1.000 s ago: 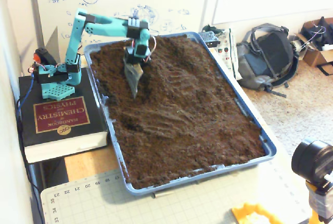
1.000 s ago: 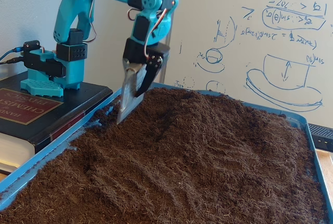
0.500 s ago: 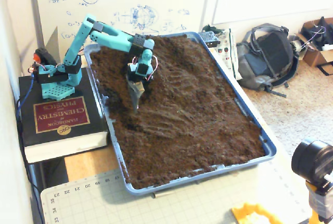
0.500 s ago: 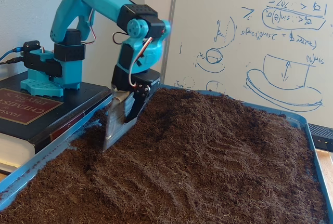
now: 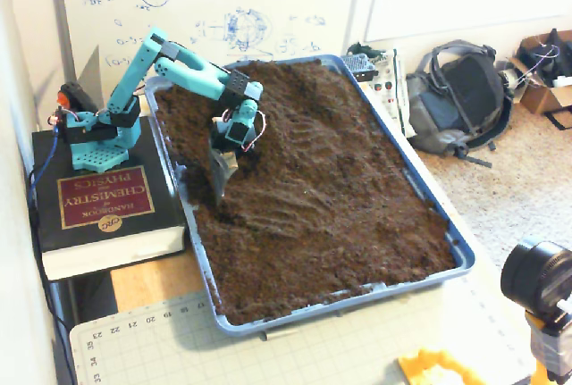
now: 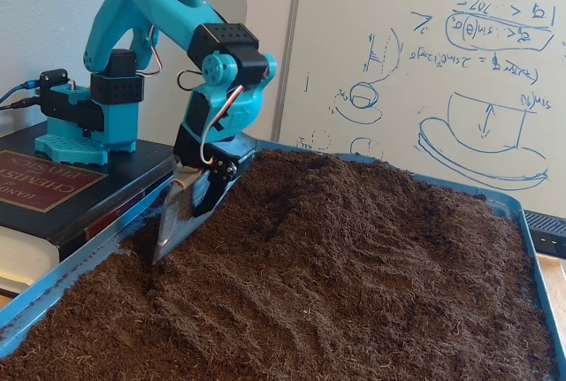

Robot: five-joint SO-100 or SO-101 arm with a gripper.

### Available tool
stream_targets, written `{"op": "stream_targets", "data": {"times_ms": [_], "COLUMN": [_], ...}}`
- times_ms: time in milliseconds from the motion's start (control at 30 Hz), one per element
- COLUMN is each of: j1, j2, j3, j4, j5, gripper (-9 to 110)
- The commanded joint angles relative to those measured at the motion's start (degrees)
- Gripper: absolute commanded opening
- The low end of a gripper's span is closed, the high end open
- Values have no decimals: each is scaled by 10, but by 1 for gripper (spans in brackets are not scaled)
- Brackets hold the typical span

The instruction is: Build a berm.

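We see our arm [image 5: 183, 62] folded like an elbow: the upper link rises from the base [image 5: 89, 130] at the far left, and the forearm slopes down to the right in a fixed view. The wrist bends so the gripper [image 5: 216, 190] [image 6: 161, 248] points steeply down and toward the near side. Its grey blade-like finger [image 6: 177, 213] tapers to a tip; we cannot tell how the jaws stand.
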Motion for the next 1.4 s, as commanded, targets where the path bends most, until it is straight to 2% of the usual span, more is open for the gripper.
{"op": "stream_targets", "data": {"times_ms": [0,267,1367], "j1": [10,2,-98], "j2": [-6,-77,-81], "j3": [-17,-72,-238], "j4": [-7,-87,-95], "j5": [-5,-5,4], "gripper": [1,1,1]}}
